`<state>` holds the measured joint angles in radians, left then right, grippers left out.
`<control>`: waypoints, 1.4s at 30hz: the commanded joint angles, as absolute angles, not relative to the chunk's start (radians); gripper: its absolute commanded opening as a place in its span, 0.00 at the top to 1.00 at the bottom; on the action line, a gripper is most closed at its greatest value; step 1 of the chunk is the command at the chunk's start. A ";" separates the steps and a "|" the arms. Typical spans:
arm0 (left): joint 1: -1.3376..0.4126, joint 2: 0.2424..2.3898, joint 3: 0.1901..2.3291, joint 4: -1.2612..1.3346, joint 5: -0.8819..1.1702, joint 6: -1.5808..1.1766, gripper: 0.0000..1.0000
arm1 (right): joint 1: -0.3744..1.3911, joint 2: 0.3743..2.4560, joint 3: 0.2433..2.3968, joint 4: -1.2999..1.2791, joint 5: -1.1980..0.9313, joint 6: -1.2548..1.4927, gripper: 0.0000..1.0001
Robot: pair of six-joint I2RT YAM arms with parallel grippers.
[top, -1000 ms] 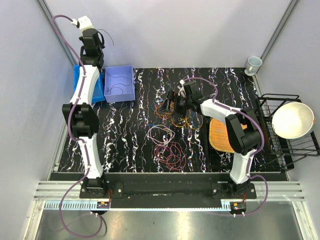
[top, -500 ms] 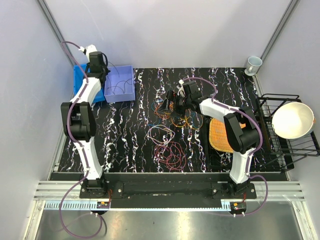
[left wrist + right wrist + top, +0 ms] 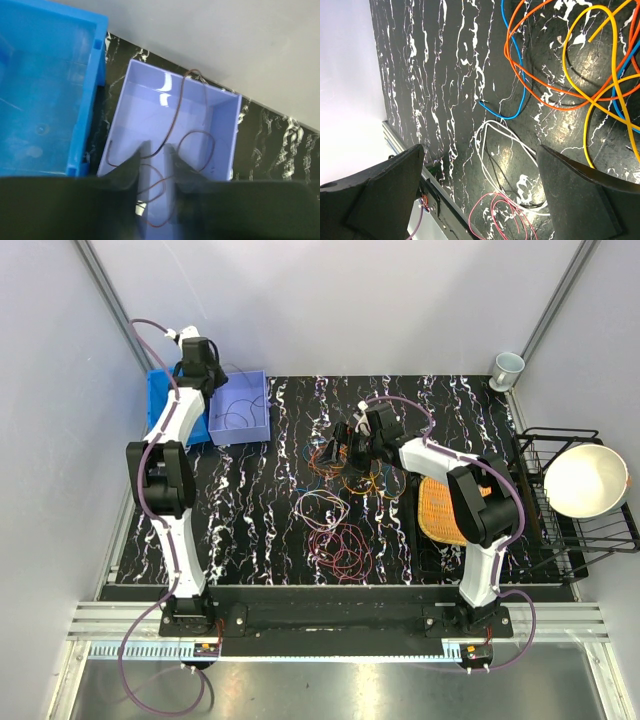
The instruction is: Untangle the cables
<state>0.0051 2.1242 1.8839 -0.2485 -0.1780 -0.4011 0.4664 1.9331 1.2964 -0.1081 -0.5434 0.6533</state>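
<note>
A tangle of orange (image 3: 535,102), yellow (image 3: 580,92) and blue (image 3: 512,65) cables (image 3: 345,465) lies mid-table. Closer to me lie a whitish loop (image 3: 320,508) and a magenta-red loop (image 3: 340,548). My right gripper (image 3: 340,445) hovers over the tangle's left edge, open wide with nothing between its fingers (image 3: 481,150). My left gripper (image 3: 156,150) hangs over the lilac bin (image 3: 220,92) at the back left. Its jaws stand slightly apart. A thin dark brown cable (image 3: 175,110) lies loose in the bin beneath them.
A larger blue bin (image 3: 50,75) sits left of the lilac one (image 3: 240,410). An orange woven basket (image 3: 440,510) lies under the right arm. Right of it, a black wire rack (image 3: 575,530) holds a white bowl (image 3: 585,480). A cup (image 3: 507,368) stands at the back right.
My left arm came down from high above onto the lilac bin and its jaws parted a little; the dark cable that dangled from it now lies in the bin. The right arm stayed put.
</note>
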 commanded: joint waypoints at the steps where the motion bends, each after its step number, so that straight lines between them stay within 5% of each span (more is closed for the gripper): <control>1: 0.005 2.120 2.002 -0.333 -0.127 -0.393 0.49 | 0.466 1.896 1.296 -0.069 -0.568 0.664 0.00; 3: 0.005 2.114 2.041 -0.366 -0.114 -0.385 0.40 | 0.465 1.893 1.296 -0.069 -0.569 0.666 0.00; 4: 0.003 2.099 2.051 -0.389 -0.110 -0.380 0.21 | 0.465 1.891 1.296 -0.069 -0.569 0.667 0.00; 5: 0.005 2.086 2.055 -0.397 -0.109 -0.377 0.14 | 0.466 1.887 1.298 -0.071 -0.568 0.667 0.00; 11: -0.040 1.955 2.057 -0.488 -0.127 -0.383 0.01 | 0.476 1.864 1.302 -0.069 -0.552 0.675 0.00; 27: -0.371 1.425 1.309 -0.523 -0.278 -0.409 0.01 | 0.488 1.747 1.253 -0.230 -0.284 0.618 0.00; 35: -0.452 1.374 1.016 -0.336 -0.149 -0.446 0.02 | 0.469 1.664 1.221 -0.285 -0.131 0.611 0.00; 42: -0.488 1.408 0.980 -0.258 -0.195 -0.495 0.03 | 0.463 1.621 1.219 -0.304 -0.098 0.565 0.00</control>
<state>-0.4709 1.4277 0.9657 -0.3855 -0.1780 -0.4534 0.4683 1.6775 1.2095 -0.2935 -0.1543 0.6086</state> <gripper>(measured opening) 0.972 0.994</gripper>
